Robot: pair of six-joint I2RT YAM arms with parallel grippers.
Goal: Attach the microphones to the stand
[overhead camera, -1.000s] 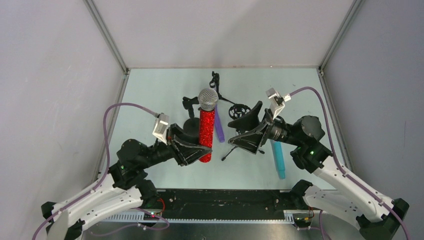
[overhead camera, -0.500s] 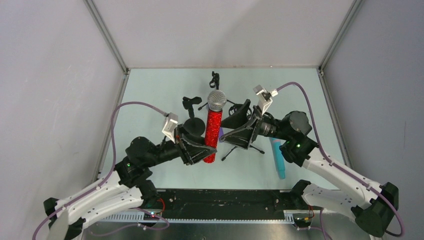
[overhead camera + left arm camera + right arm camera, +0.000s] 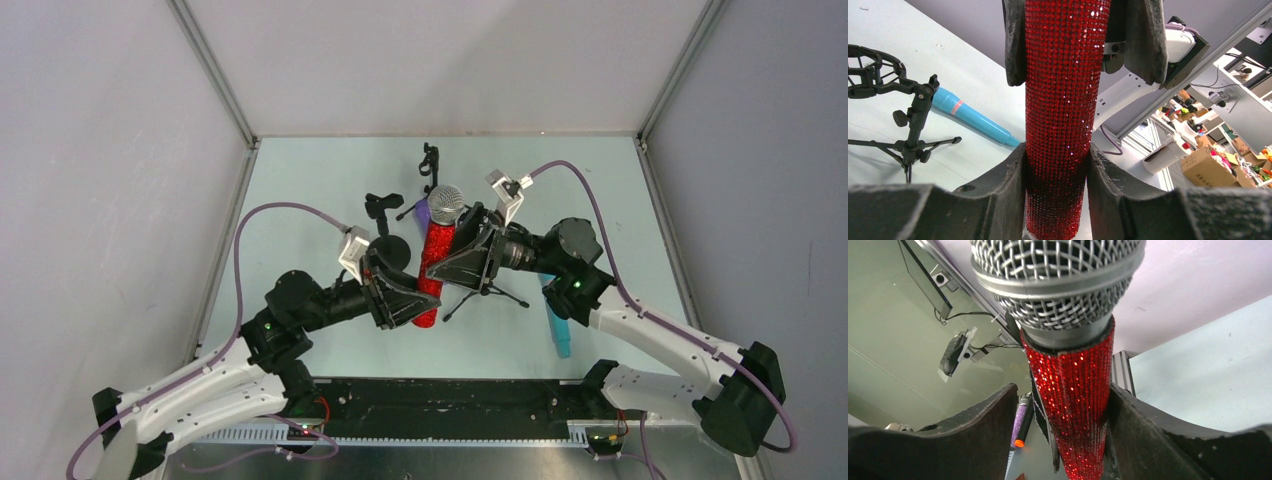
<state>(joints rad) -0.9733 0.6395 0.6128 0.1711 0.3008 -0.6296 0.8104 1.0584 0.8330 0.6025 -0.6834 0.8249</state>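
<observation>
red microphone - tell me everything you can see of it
The red microphone has a body covered in glittery red studs and a silver wire-mesh head with a metal band. It is held in the air, head uppermost, leaning a little. The left claw is shut on its lower body. The right claw straddles it just under the head, one finger against it, a slight gap at the other.

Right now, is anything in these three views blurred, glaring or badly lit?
Top external view: even light, sharp, only soft shadows on the table. Left wrist view: the red microphone sparkles with pinpoint glare; the left tool at the bottom edge is soft. Right wrist view: the mesh head is crisp, the right tool below it dark.
</observation>
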